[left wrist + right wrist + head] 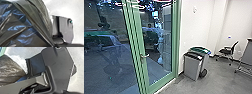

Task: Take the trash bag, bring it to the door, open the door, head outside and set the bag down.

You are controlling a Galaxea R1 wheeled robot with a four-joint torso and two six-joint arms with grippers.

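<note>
Swing the shiny black plastic bag (pixel 25 23) clear of the green-framed glass door (pixel 156 45) (head view's left, apparently shut). The jaws' state I cannot tell.

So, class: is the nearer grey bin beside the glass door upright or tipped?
Upright: the nearer bin stands on the floor, dark lid on top.

Glass door (pixel 156 51) in the way, free floor (pixel 219 76) beside bins (pixel 191 67)
</note>
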